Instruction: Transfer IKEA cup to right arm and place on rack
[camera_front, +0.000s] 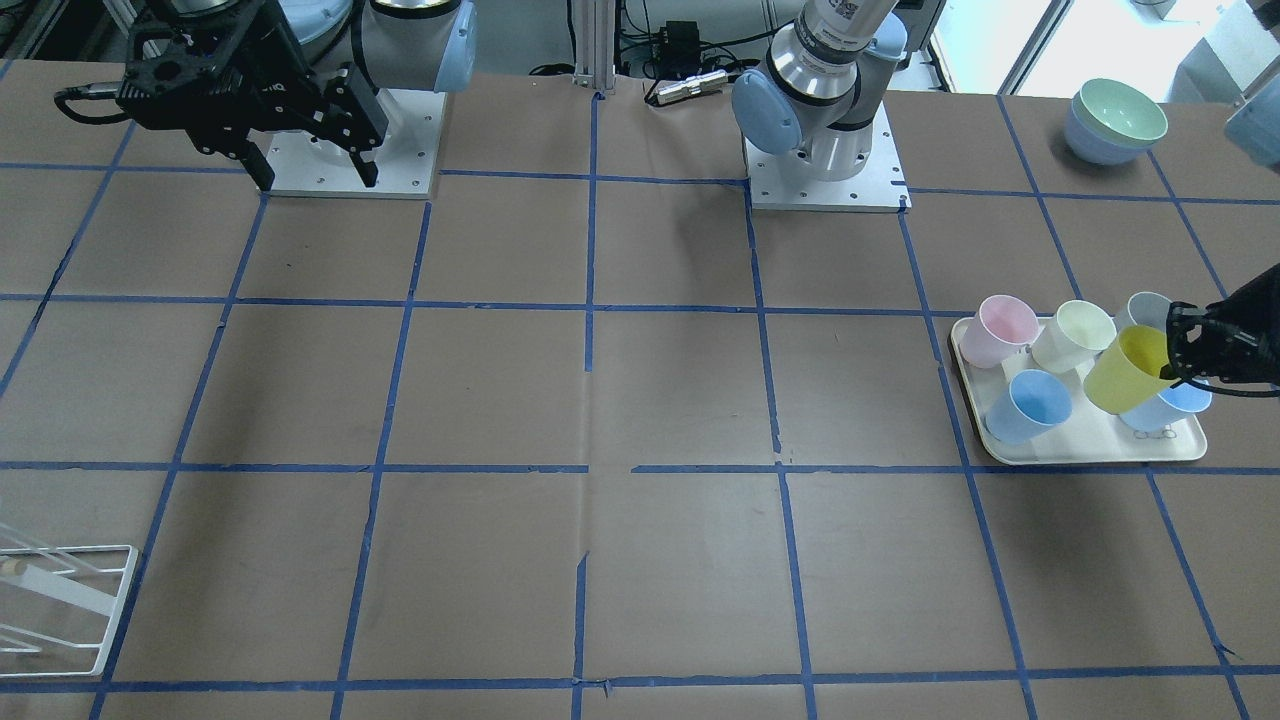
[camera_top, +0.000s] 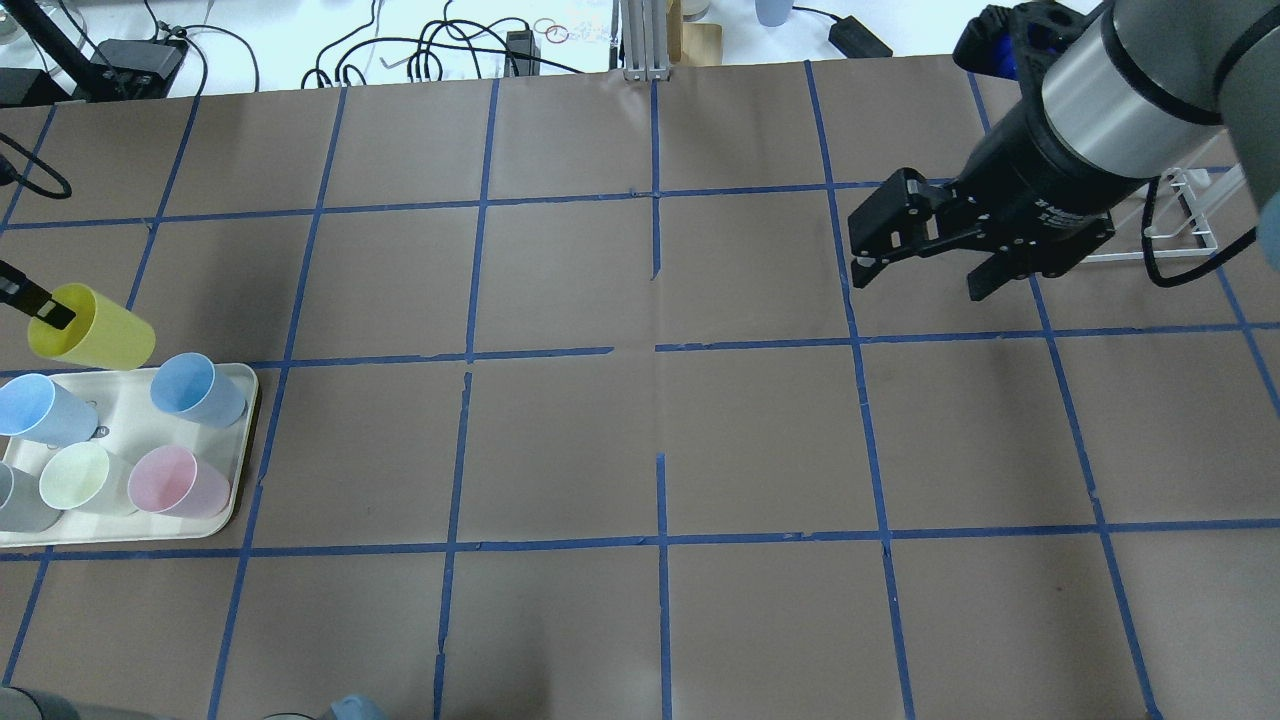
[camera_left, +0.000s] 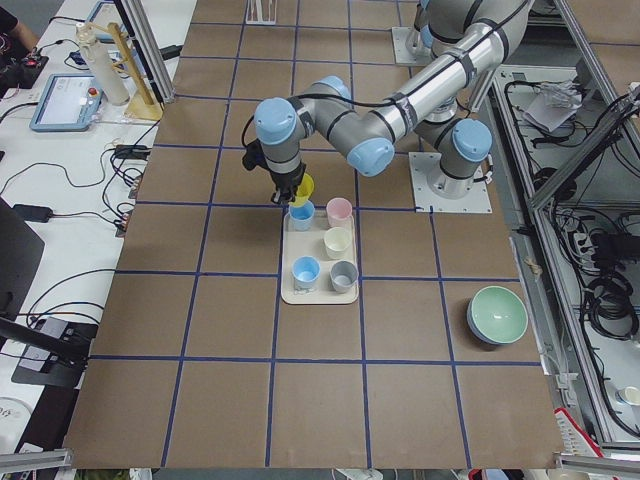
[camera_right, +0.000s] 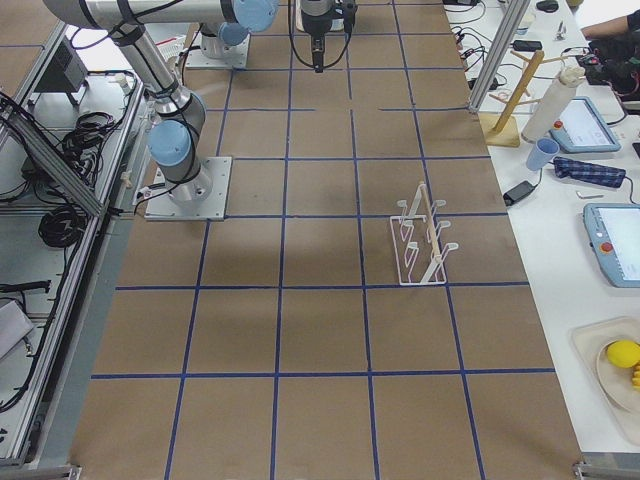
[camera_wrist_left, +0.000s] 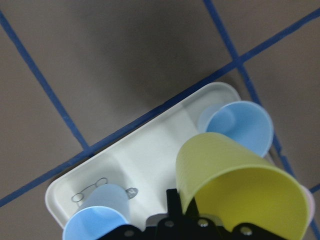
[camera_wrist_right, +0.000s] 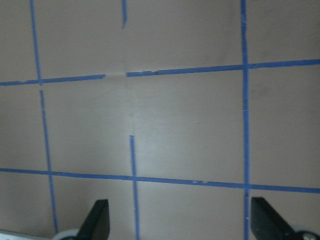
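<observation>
The bright yellow IKEA cup (camera_front: 1128, 368) hangs tilted just above the cream tray (camera_front: 1090, 455). My left gripper (camera_front: 1175, 350) is shut on its rim, one finger inside and one outside. The cup also shows in the overhead view (camera_top: 98, 330) and in the left wrist view (camera_wrist_left: 240, 185). My right gripper (camera_front: 315, 180) is open and empty, high over the middle of the table and far from the cup. It also shows in the overhead view (camera_top: 920, 282). The white wire rack (camera_right: 420, 240) stands on the right arm's side of the table (camera_front: 60, 600).
On the tray stand a pink cup (camera_front: 1005, 330), a pale cream cup (camera_front: 1075, 335), a grey cup (camera_front: 1148, 308) and two light blue cups (camera_front: 1030, 405). Stacked bowls (camera_front: 1115, 120) sit at the far corner on the left arm's side.
</observation>
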